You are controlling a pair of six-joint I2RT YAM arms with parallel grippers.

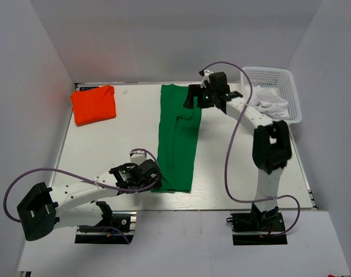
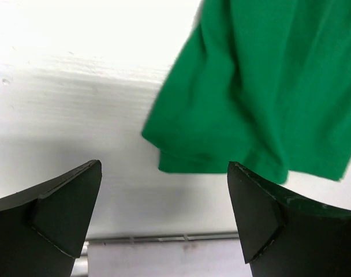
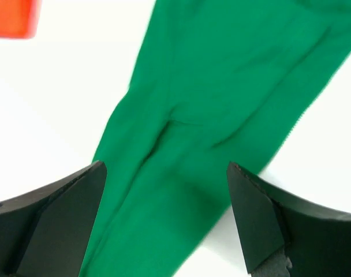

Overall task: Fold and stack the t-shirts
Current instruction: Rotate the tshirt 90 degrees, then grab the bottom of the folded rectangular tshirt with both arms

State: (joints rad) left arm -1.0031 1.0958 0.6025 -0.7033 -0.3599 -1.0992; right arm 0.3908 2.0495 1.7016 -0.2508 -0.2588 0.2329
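Left gripper (image 2: 164,166), right gripper (image 3: 165,165) wide open, empty, near green t-shirt (image 1: 178,138).

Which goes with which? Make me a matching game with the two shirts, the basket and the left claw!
Things:
1. green t-shirt
2. orange-red t-shirt
3. white basket
4. left claw

Places or states:
A. folded small, at the far left corner of the table
B. at the far right corner
C. a long strip in the middle
D. open, by the near left corner of the long strip

Pairs: 1-C, 2-A, 3-B, 4-D
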